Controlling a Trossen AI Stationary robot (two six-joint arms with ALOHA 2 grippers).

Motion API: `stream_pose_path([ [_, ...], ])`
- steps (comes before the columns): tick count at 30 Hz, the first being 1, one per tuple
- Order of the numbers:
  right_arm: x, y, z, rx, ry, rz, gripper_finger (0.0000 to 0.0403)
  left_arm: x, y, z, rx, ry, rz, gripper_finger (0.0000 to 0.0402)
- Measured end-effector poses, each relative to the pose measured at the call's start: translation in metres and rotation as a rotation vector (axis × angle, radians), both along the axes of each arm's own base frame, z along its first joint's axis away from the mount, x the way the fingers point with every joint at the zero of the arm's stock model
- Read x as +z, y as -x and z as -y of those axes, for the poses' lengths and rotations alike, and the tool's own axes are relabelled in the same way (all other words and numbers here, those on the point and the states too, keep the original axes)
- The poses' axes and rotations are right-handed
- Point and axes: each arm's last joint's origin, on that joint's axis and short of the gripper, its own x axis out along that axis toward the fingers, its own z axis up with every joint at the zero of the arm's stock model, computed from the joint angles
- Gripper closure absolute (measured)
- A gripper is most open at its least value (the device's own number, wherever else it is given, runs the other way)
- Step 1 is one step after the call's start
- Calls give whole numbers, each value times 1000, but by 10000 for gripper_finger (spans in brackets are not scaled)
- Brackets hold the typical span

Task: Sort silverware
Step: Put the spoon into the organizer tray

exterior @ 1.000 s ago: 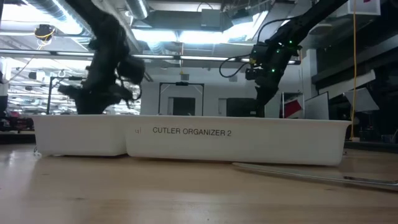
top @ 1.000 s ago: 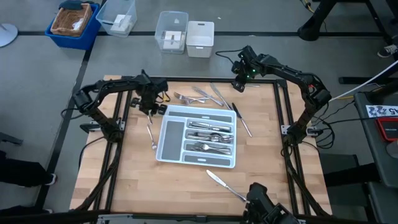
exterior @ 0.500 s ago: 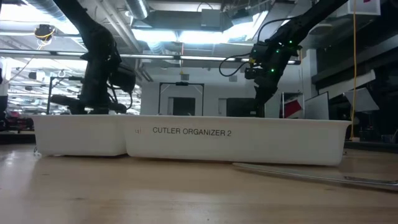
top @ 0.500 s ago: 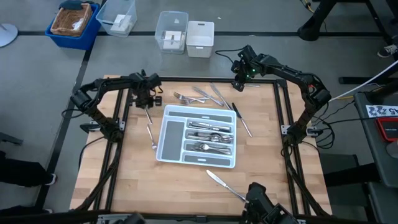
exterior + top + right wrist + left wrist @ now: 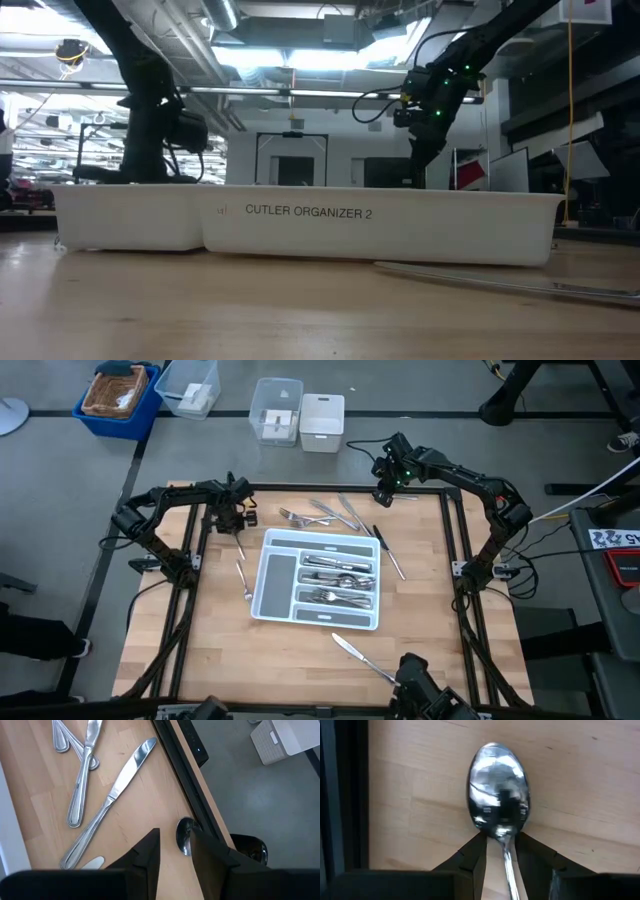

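Left hand (image 5: 501,851) clamps a spoon (image 5: 498,795) at its neck; right hand (image 5: 176,847) grips nothing.

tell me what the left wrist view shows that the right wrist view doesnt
Only the left wrist view: a spoon bowl up close, its neck between the left gripper fingers.

Only the right wrist view: a table knife lying loose, other handles beside it, a spoon bowl below the right gripper fingers by the black frame rail, and grey floor with a white bin.

Both: the wooden table and dark fingers.
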Motion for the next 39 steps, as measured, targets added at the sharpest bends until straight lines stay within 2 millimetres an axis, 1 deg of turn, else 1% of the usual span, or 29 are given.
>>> stream_pose_path([
  [4,0,0,0,0,1,1,292,-4,2,1,-3,-25,-9,306],
  [7,0,0,0,0,2,2,292,-5,1,1,-43,-34,-15,310],
  [10,0,0,0,0,2,2,292,-5,1,0,-79,-42,-23,335],
  [14,0,0,0,0,2,2,292,-6,1,0,-125,-44,-37,387],
  [15,0,0,0,0,2,2,292,-6,1,0,-130,-43,-37,392],
  [18,0,0,0,0,2,2,292,-2,1,0,-174,-47,-12,389],
  [21,0,0,0,5,4,1,292,10,-2,0,-249,-88,40,395],
  [24,0,0,0,58,28,-19,292,36,-6,-2,-322,-198,145,396],
  [26,-1,1,-1,122,51,-45,292,50,-7,0,-361,-246,203,396],
  [29,-5,0,0,190,73,-74,292,76,-11,3,-388,-387,336,398],
  [31,-12,-2,3,201,66,-97,292,88,-14,7,-417,-448,407,398],
  [35,-36,-4,13,162,53,-200,292,107,-21,16,-459,-559,513,399],
  [39,-62,-6,22,145,24,-266,292,112,-28,22,-494,-585,551,399],
])
